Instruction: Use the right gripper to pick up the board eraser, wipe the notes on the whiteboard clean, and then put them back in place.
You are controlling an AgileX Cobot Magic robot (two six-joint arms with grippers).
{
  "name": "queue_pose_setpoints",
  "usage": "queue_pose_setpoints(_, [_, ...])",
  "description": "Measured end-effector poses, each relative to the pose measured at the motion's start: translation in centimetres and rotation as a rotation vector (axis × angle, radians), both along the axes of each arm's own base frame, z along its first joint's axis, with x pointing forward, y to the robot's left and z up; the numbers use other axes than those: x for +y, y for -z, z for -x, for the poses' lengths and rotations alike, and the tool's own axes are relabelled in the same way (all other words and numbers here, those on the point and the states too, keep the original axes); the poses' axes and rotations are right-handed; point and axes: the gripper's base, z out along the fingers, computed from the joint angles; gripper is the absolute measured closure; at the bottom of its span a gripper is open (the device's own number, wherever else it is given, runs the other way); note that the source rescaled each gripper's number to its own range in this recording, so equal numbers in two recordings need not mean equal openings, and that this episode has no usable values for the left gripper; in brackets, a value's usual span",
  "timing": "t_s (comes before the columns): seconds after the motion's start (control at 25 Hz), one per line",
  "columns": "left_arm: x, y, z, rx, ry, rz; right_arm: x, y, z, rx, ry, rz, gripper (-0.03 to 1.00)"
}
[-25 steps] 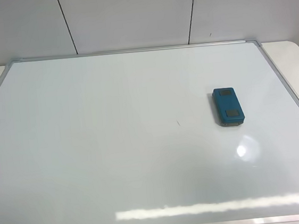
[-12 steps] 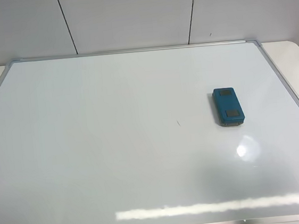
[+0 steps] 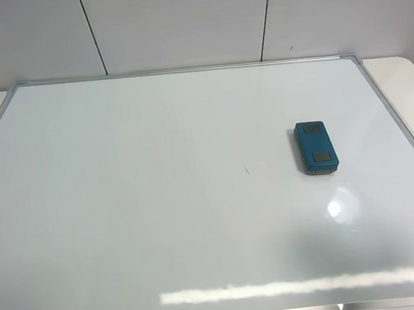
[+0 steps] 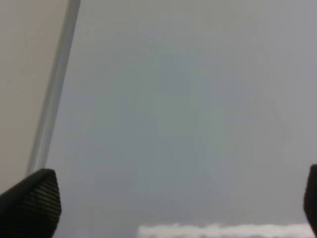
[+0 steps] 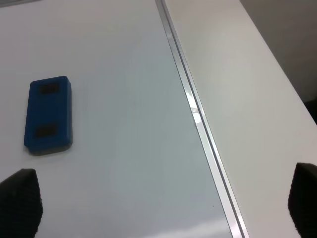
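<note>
One board eraser [image 3: 315,148] lies flat on the whiteboard [image 3: 160,204], right of centre, w/ a tiny mark [image 3: 246,170] to its left. Right gripper [image 5: 158,210] spread wide, empty; left gripper [image 4: 168,208] spread too.

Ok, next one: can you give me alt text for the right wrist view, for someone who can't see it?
A blue board eraser with two dark patches on top lies flat on the glossy whiteboard, untouched. The right gripper is open, its two black fingertips showing only at the picture's lower corners, empty. The board's silver frame runs diagonally past a pale table surface.
</note>
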Motion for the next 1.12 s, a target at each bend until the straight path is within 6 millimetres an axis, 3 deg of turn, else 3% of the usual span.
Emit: queue_pose_setpoints(1.12, [0.00,0.00,0.00,0.000,0.000,0.000,0.07,0.01,-0.01,0.000,-0.005,-0.007,-0.03])
